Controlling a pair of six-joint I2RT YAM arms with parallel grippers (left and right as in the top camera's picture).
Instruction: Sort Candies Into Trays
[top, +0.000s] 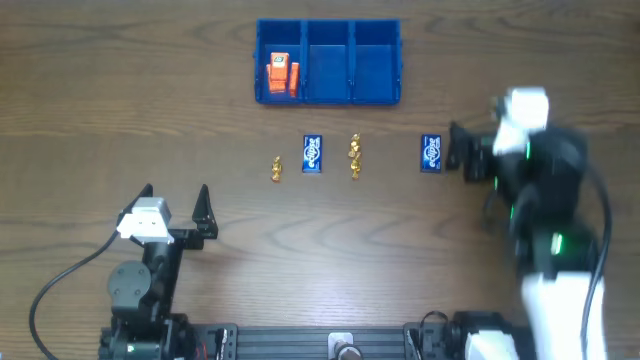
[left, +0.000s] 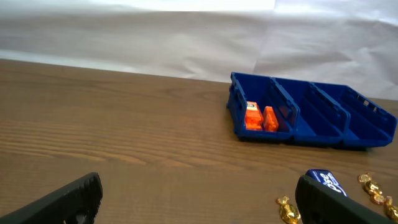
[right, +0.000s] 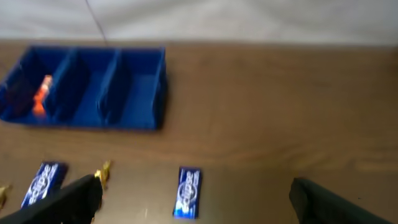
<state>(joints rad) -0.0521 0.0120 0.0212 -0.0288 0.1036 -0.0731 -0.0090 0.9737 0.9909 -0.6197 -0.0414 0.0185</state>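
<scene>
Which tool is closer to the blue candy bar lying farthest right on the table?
Right. The right tool is just beside that blue candy bar; the left tool is far away on the opposite side.

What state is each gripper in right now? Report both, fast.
Left gripper: open, holding nothing.
Right gripper: open, holding nothing.

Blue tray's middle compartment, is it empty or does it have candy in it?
Empty: the middle compartment shows bare blue floor. The orange candies lie in an end compartment.
</scene>
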